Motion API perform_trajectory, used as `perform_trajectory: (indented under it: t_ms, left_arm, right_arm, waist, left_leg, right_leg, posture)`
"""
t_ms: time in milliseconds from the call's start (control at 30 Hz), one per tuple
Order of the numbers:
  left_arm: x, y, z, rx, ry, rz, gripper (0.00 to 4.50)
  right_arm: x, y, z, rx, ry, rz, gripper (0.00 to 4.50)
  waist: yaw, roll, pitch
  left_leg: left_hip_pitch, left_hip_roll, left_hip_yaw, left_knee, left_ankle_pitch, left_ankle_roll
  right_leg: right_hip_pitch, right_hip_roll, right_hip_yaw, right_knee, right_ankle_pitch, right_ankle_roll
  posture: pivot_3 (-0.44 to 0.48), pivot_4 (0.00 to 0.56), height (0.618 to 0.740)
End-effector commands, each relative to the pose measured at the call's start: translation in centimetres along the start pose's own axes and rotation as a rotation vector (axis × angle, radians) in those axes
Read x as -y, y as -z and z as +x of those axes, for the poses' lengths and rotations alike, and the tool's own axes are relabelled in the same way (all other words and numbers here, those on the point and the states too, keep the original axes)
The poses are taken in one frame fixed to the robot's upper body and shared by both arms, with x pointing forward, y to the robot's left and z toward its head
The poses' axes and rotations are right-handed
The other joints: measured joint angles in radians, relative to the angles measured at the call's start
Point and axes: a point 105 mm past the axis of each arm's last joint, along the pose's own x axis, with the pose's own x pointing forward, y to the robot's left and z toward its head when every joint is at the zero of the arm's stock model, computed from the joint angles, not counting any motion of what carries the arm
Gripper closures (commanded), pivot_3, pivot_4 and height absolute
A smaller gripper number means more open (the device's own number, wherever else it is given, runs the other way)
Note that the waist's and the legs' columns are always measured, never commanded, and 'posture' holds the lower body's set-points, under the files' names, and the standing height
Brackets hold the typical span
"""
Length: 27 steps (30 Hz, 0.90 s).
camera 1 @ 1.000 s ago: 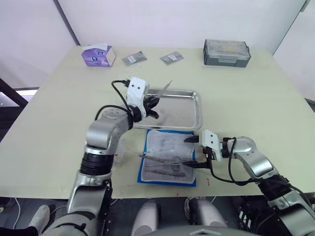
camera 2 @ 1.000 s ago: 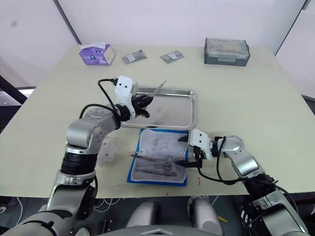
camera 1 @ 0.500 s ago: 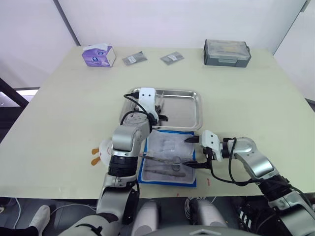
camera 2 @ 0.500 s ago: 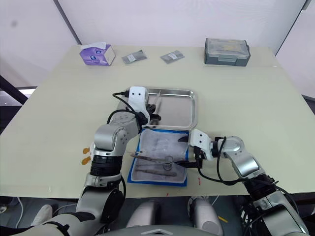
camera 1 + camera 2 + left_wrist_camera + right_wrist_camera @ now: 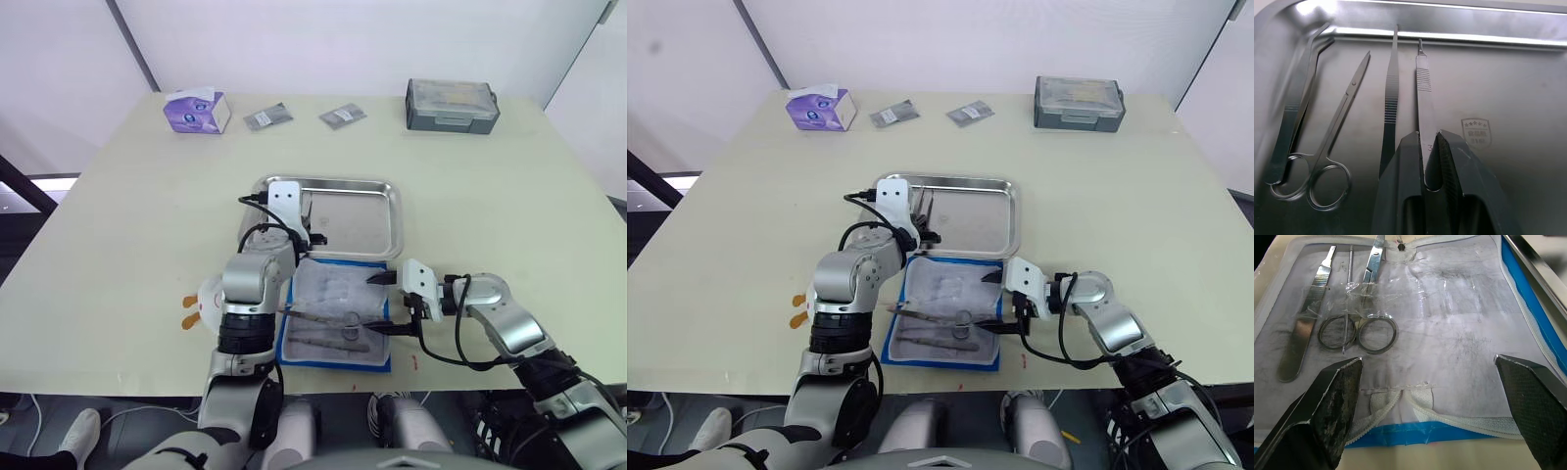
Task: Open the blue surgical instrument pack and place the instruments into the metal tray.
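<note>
Meanwhile, the metal tray (image 5: 377, 220) sits beside the opened blue pack (image 5: 333, 318); the left gripper (image 5: 1429, 139), low in the tray, clamps a thin steel handle (image 5: 1422, 98) beside scissors (image 5: 1332, 152), while the right gripper (image 5: 1435, 382) is spread wide over the pack's lining

A pale beige desk (image 5: 1117, 186) carries a shallow shiny steel tray (image 5: 985, 217) near its middle. The left end effector (image 5: 921, 223) reaches into the tray's left end, where thin silver instruments (image 5: 926, 204) lie. Just in front of the tray lies the opened bright-blue surgical pack (image 5: 942, 315), its pale lining up, with more silver tools (image 5: 939, 331) on it. The right end effector (image 5: 1001, 302) sits at the pack's right edge, black fingers spread wide. Along the far edge stand a purple tissue box (image 5: 820, 107), two small grey foil packets (image 5: 893, 115) and a grey lidded box (image 5: 1079, 103).
</note>
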Motion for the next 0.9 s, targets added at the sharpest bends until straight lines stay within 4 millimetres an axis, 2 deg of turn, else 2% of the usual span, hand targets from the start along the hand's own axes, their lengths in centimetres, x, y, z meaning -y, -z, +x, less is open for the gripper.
perform_trajectory:
  t_ms: [33,67,200,300,567,700,900]
  left_arm:
    - [0.1,-0.6,-0.2,0.023,0.011,-0.013,3.4]
    - [0.0,-0.6,-0.2,0.023,0.008,-0.012,2.87]
    - [-0.1,-0.8,-0.3,0.035,0.003,-0.014,1.47]
    - [0.2,-1.4,-0.7,0.058,0.009,-0.005,0.02]
    - [1.1,-3.7,-2.0,0.177,0.101,0.044,0.02]
    - [0.1,-4.4,-2.7,0.22,0.111,0.069,0.02]
    - [-0.9,-4.7,-3.9,0.267,0.231,0.177,0.02]
  right_arm:
    - [-3.2,7.7,-0.1,-0.258,-0.045,0.229,0.0]
    - [-3.2,7.7,-0.1,-0.258,-0.045,0.229,0.0]
    - [-3.1,7.7,-0.1,-0.257,-0.046,0.227,0.0]
    - [-3.1,7.7,-0.1,-0.256,-0.046,0.226,0.0]
    - [-3.1,7.6,0.0,-0.254,-0.047,0.226,0.0]
    - [-3.0,7.6,0.1,-0.249,-0.046,0.226,0.0]
    - [-3.1,7.5,0.3,-0.245,-0.047,0.229,0.0]
  waist:
    - [0.0,0.0,0.0]
    - [0.0,0.0,0.0]
    - [0.0,0.0,0.0]
    - [0.0,0.0,0.0]
    - [-0.001,0.0,0.0]
    - [-0.001,0.0,0.0]
    - [-0.002,0.001,0.001]
  left_leg:
    - [0.0,0.0,0.0,0.0,0.0,0.0]
    - [0.0,0.0,0.0,0.0,0.0,0.0]
    - [0.0,0.0,0.0,0.0,0.0,0.0]
    - [0.0,0.0,0.0,0.0,0.0,0.0]
    - [0.0,0.0,0.0,0.0,0.0,0.0]
    - [0.0,0.0,0.0,0.0,0.002,-0.004]
    - [0.0,0.0,0.0,0.0,0.002,-0.003]
  right_leg:
    - [0.0,0.0,0.0,0.0,0.0,0.0]
    - [0.0,0.0,0.0,0.0,0.0,0.0]
    - [0.0,0.0,0.0,0.0,0.0,0.0]
    - [0.0,0.0,0.0,0.0,0.0,0.0]
    - [0.0,0.0,0.0,0.0,0.0,0.0]
    - [0.0,0.0,0.0,0.0,0.0,0.0]
    - [0.0,0.0,0.0,0.0,0.0,0.0]
  posture:
    - [0.0,0.15,0.734]
    - [0.0,0.15,0.734]
    - [0.0,0.15,0.734]
    - [0.0,0.15,0.734]
    - [0.0,0.15,0.734]
    - [0.0,0.15,0.734]
    - [0.0,0.15,0.734]
